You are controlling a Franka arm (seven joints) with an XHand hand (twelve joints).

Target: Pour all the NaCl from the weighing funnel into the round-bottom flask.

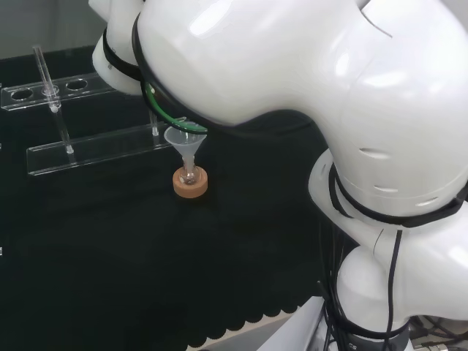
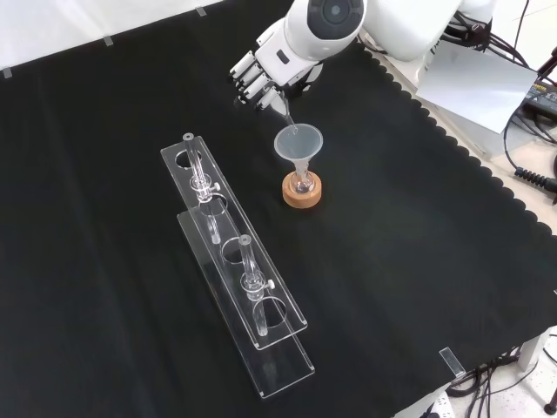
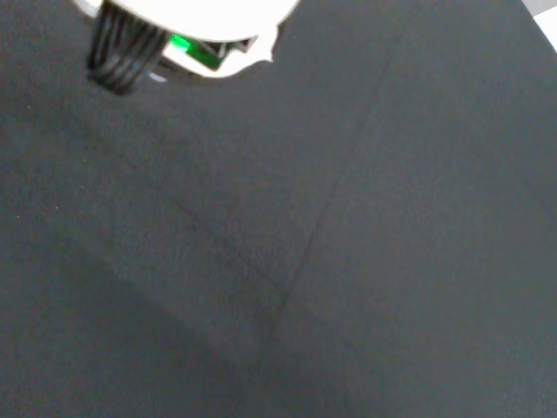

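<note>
The clear acrylic rack [image 2: 239, 287] sits closest to the front camera, well away from the hand [image 2: 255, 80]. The hand's fingers are curled around a thin weighing funnel [image 2: 287, 115], whose tip points down into the wide funnel [image 2: 298, 144] just below, seated in the round-bottom flask [image 2: 302, 184] on its cork ring [image 2: 301, 193]. Looks like the pour is mid-way; I can't tell how much salt is left.

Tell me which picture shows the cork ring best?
The front view: the cork ring sits in the open on the black cloth, and you look down on its top, with the funnel standing over it. The head view shows it from the side, nearer the big white arm.
</note>
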